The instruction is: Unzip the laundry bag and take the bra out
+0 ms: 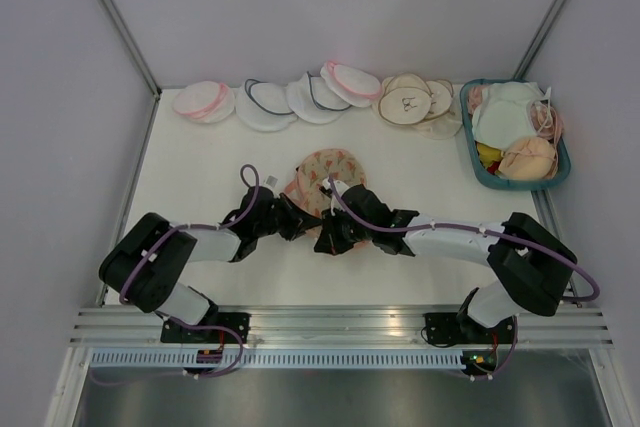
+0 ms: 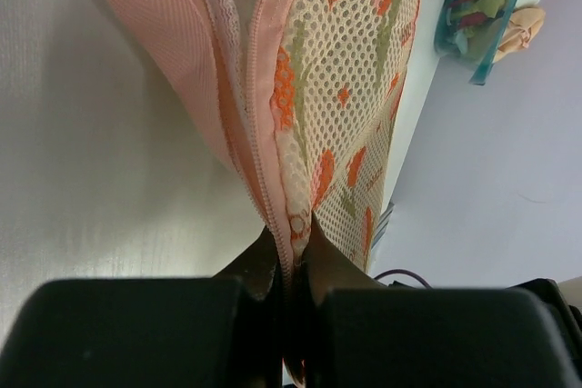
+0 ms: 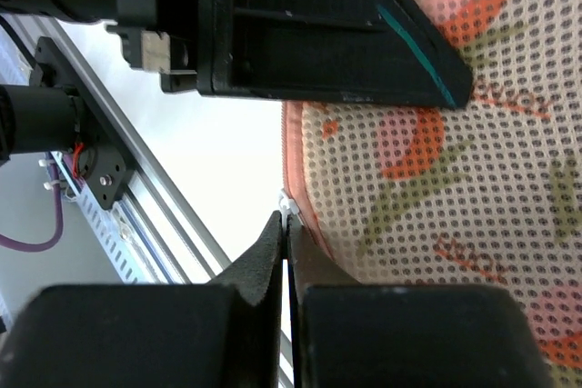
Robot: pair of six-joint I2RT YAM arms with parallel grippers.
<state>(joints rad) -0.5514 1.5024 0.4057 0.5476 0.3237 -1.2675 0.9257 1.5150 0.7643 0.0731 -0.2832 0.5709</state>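
Where the overhead view showed only the laundry bag point(image 1: 328, 169) lying mid-table with both arms converging on its near edge, the wrist views resolved each grasp. Left wrist: the left gripper point(image 2: 289, 247) was closed on the bag's pink zip trim point(image 2: 264, 134). The printed mesh rose away from the fingertips, with the white table point(image 2: 100, 188) to one side. Right wrist: the right gripper point(image 3: 286, 224) was pinched narrow on a small white tab point(image 3: 287, 199) at the edge of that trim, and the left gripper's black finger point(image 3: 346, 43) lay across the mesh above. The row of round pouches point(image 1: 310, 97) along the far wall appeared overhead alone. The teal basket point(image 1: 515, 137), well apart at far right, also showed as a corner in the left wrist view.
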